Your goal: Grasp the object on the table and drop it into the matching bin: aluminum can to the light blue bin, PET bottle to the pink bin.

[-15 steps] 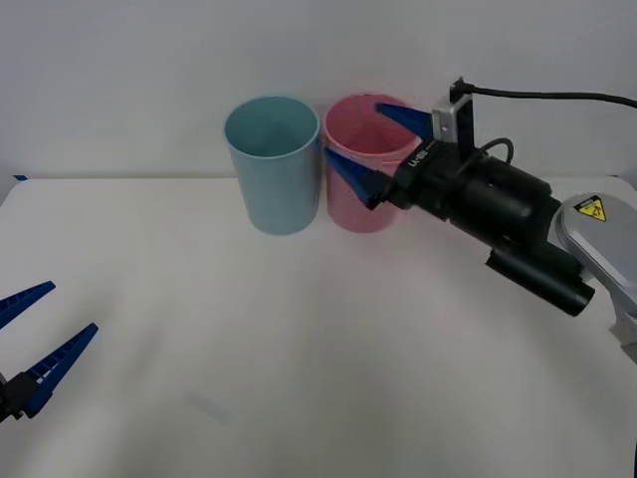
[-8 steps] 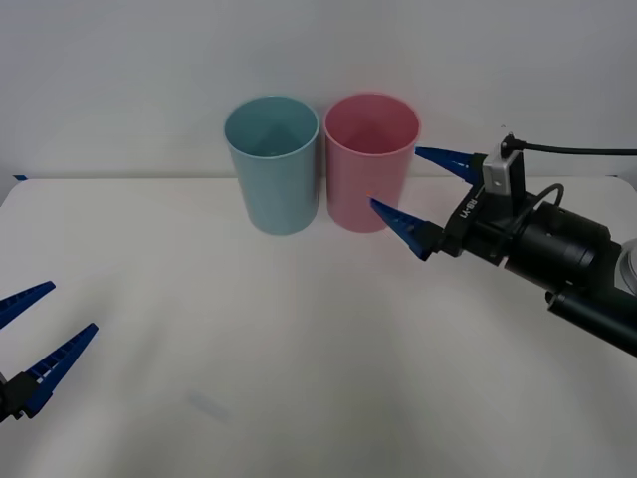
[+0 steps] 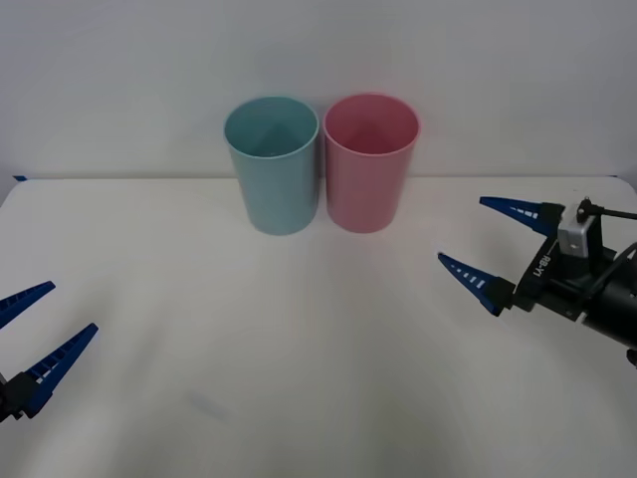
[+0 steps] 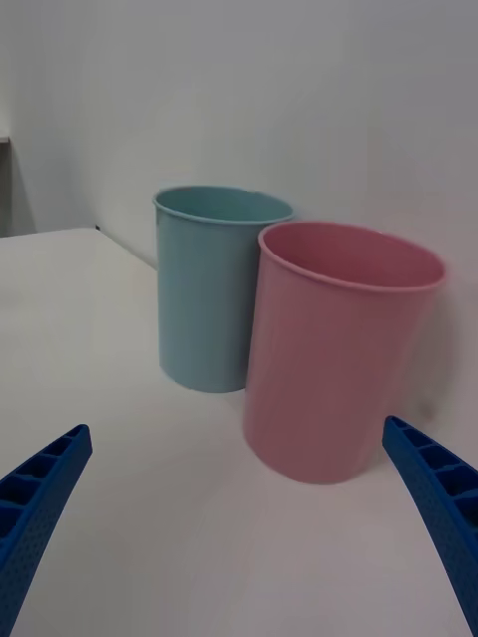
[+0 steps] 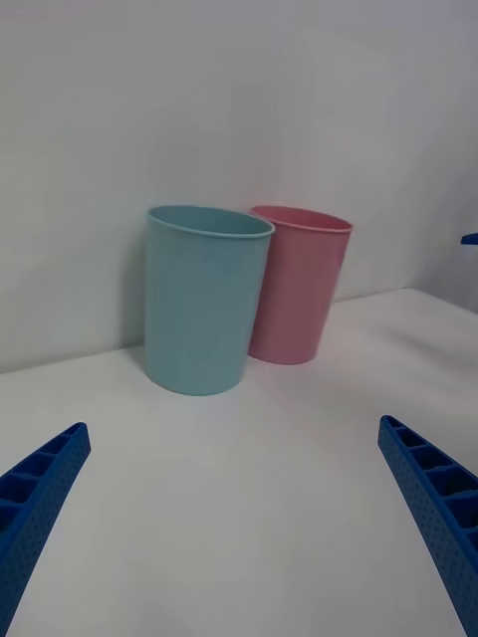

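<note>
Right pincer [image 3: 498,245] spread wide, holding nothing, hovering over the white tabletop [image 3: 299,349]. Left pincer [image 3: 35,334] likewise spread and unloaded, low at the left edge. Ahead of the right pincer and toward the robot's left stands the pink bin [image 3: 370,161]; light blue bin [image 3: 273,163] just beside it, farther left. Can not seen on the tabletop.

The right gripper [image 3: 493,242], jaws spread, has drawn back from the pink bin [image 3: 370,164] toward the table's right edge.
</note>
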Motion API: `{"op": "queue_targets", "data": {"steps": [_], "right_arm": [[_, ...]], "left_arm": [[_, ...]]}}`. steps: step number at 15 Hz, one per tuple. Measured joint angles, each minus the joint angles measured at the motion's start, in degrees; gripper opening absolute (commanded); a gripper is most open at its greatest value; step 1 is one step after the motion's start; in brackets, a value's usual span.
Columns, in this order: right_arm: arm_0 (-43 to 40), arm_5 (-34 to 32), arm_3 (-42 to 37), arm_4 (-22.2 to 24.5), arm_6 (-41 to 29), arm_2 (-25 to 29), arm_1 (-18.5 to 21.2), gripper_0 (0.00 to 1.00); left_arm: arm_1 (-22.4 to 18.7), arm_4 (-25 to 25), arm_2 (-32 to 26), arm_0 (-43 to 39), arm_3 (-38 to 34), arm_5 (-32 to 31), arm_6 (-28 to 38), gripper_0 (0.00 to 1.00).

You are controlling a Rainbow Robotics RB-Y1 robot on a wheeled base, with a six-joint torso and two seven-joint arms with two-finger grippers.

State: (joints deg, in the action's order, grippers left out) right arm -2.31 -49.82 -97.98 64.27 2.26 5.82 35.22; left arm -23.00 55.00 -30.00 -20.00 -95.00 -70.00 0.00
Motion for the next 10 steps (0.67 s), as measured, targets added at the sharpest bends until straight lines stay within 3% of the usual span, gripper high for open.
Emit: {"op": "queue_targets", "data": {"steps": [10], "right_arm": [[-9.5, -6.3, 0.0, 0.5, -1.9, 13.3, -3.4, 1.0]], "left_arm": [[0.0, 0.0, 0.0, 0.0, 0.0, 0.0, 0.0, 1.0]]}}
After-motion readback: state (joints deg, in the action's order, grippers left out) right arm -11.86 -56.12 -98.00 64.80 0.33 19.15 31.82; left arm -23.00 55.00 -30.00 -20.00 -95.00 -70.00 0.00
